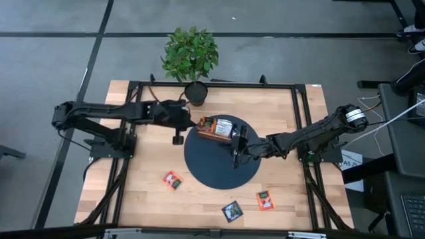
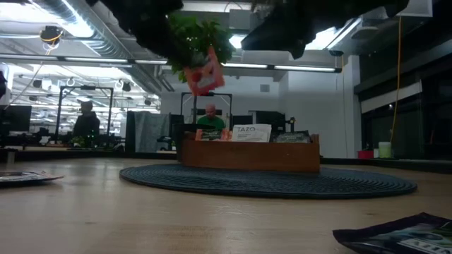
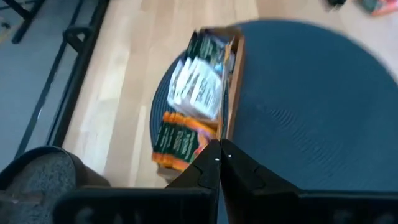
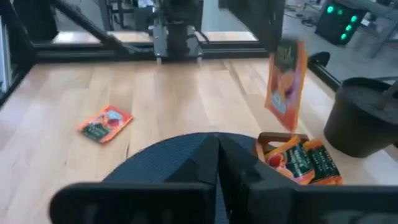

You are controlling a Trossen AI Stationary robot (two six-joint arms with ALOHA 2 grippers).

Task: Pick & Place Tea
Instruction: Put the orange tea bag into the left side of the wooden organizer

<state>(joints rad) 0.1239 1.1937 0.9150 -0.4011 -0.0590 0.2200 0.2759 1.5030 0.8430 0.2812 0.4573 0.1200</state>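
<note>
An orange tea sachet (image 4: 285, 84) hangs in the air over the left end of the wooden tray (image 1: 216, 129), with my left gripper (image 3: 218, 154) shut on it. In the low view the sachet (image 2: 205, 72) hangs above the tray (image 2: 247, 156). The tray stands on a round dark mat (image 1: 219, 169) and holds orange, white and dark green sachets (image 3: 196, 87). My right gripper (image 4: 217, 155) is shut with nothing in it, high over the mat on the near side of the tray's right end (image 1: 234, 154). My left gripper pinches the orange sachet by its top edge (image 4: 287, 48) between its two fingers, which slant down from the table's left. The sachet hangs upright below the fingertips, lifted clear above the tray's left end.
Loose sachets lie on the near part of the table: an orange one (image 1: 173, 180) at the left, a dark one (image 1: 232, 211) and an orange one (image 1: 265, 200) at the right. A potted plant (image 1: 191, 56) stands just behind the tray, at the far edge.
</note>
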